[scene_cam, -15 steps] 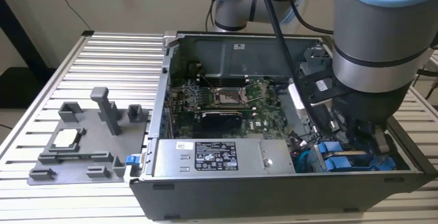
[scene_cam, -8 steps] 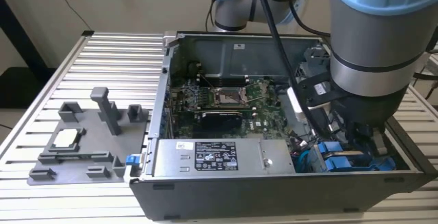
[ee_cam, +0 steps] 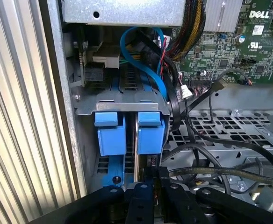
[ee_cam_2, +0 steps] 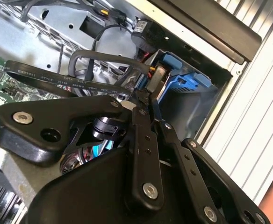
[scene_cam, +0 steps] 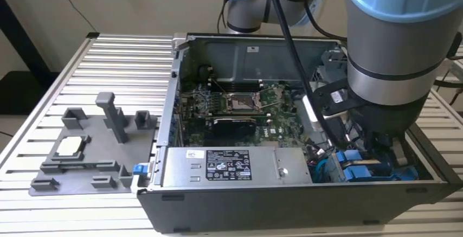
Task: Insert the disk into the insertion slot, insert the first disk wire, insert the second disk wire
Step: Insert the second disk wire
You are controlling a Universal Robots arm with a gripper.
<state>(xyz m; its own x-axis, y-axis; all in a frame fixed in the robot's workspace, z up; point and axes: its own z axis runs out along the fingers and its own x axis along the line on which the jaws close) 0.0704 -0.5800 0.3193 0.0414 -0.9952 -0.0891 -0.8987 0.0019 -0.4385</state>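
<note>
Two blue carrier fronts stand side by side in the grey metal insertion slot (ee_cam: 127, 105). The one in line with my gripper I take as the disk (ee_cam: 150, 133); the similar carrier (ee_cam: 106, 133) is beside it. My gripper (ee_cam: 150, 177) sits close against the disk's end. In the second wrist view the gripper (ee_cam_2: 145, 99) has its black fingers (ee_cam_2: 143, 140) drawn together on a small black wire connector (ee_cam_2: 156, 78), right at the blue carrier (ee_cam_2: 185, 80). A black disk wire (ee_cam: 220, 172) trails away from the gripper. In the exterior view the arm (scene_cam: 391, 58) reaches down over the blue carriers (scene_cam: 358, 164).
The open computer case (scene_cam: 289, 204) lies on a slatted metal table (scene_cam: 116, 63). A grey power-supply box (scene_cam: 231, 166) sits beside the cage, and the motherboard (scene_cam: 239, 104) lies behind it. Blue and black cables (ee_cam: 146, 60) crowd the cage. A grey fixture plate (scene_cam: 87, 155) lies at the exterior view's left.
</note>
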